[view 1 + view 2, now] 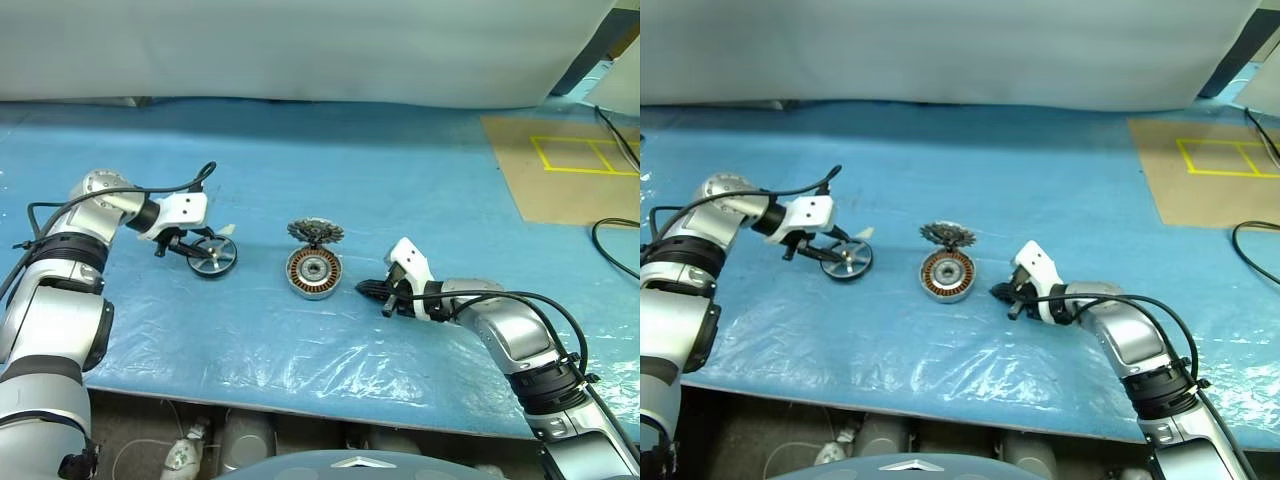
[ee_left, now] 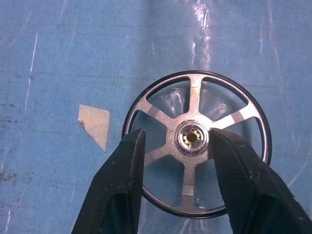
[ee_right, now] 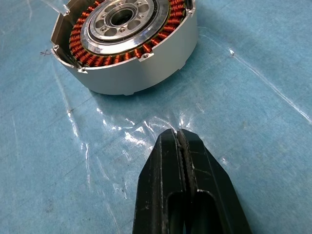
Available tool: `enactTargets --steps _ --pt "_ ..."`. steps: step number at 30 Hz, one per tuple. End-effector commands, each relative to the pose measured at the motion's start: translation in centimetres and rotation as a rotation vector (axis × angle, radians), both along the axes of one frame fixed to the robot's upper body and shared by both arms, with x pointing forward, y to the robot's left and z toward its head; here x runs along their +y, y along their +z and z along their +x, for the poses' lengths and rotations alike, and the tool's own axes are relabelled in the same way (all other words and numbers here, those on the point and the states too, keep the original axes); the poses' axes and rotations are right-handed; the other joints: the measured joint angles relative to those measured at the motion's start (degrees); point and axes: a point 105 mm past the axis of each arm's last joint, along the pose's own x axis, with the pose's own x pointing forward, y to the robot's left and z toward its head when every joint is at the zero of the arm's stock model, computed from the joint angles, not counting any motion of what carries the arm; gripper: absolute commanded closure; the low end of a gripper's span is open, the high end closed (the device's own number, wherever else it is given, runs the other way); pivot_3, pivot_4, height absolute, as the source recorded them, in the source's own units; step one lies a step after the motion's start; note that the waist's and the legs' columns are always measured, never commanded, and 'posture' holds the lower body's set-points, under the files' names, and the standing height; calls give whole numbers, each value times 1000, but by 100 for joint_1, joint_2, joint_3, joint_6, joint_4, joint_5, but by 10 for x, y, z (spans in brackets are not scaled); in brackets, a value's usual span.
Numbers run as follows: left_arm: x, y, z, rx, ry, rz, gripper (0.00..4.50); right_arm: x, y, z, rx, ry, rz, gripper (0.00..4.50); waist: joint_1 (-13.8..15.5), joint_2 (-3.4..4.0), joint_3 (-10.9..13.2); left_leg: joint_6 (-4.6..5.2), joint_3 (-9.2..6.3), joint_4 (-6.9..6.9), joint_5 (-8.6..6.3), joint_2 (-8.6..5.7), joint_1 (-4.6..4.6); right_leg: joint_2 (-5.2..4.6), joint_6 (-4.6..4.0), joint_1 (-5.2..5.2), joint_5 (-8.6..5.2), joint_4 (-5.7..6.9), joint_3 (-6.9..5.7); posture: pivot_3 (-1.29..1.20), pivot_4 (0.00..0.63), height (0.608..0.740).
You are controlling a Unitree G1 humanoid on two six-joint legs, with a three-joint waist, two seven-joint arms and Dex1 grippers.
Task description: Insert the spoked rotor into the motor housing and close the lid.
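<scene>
The motor housing (image 1: pixel 314 272) lies flat near the middle of the blue plastic sheet (image 1: pixel 400 180) that covers the counter, with its ring of copper windings facing up around a dark bearing centre. Just beyond it, at its twelve o'clock and touching or nearly touching its far rim, sits the lid, a dark disc with a notched rim, tilted up on edge.

At the housing's nine o'clock, well apart from it, is a flat silver five-spoke wheel with a dark rim, the spoked rotor. The left claw (image 2: pixel 178 161) is over it with its two black fingers (image 2: pixel 122 185) parted, one on each side of the brass-coloured hub; whether they touch the spokes cannot be told. A small pale scrap (image 2: pixel 95 124) lies on the sheet just beside the spoked rotor.

At the housing's three o'clock the right claw (image 3: pixel 180 146) rests low over the sheet, its fingers pressed together with nothing between them, its tips pointing towards the housing's silver side wall but clear of it
</scene>
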Motion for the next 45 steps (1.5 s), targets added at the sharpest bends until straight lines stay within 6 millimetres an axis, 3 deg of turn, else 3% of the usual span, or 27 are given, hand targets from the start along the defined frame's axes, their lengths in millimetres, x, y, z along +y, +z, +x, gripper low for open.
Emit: enactTargets --steps 1,9,18,26,31,39,45 --pt "2 -7 -3 20 -12 30 2327 -3 4 1 -16 -23 -15 4500 0 0 0 0 0 0 0 0 1 -1 0 1 0 0 0 0 150 740" --pt "12 3 -7 39 0 45 2327 -1 7 0 -13 -24 -28 4500 2 0 0 0 0 -2 0 0 5 -7 0 5 0 -2 0 0 150 740" --pt "10 -12 -14 78 -14 45 2327 0 5 3 -14 -17 -53 4500 -1 0 0 0 -1 -4 0 0 0 -8 0 1 0 -3 0 0 150 740" --pt "9 -17 -15 78 0 26 2327 5 15 -2 -21 -10 -53 4500 1 0 0 0 -1 -4 0 -1 1 -11 0 2 0 -3 0 0 150 740" --pt "5 -21 -17 92 -3 15 3174 5 21 2 -25 -18 -56 4500 0 6 -1 0 -1 -5 0 -4 4 -15 1 4 0 -3 0 0 150 740" --pt "7 -30 -26 116 -14 14 3174 0 15 8 -19 -26 -47 4500 3 14 -6 0 0 -6 0 -10 7 -23 1 7 -1 -3 1 0 150 740" --pt "-7 -18 -39 150 -6 -179 3174 -4 21 5 -13 -39 -6 4500 -1 26 -2 0 1 -10 0 -9 4 -23 0 2 -2 -4 1 0 150 740"
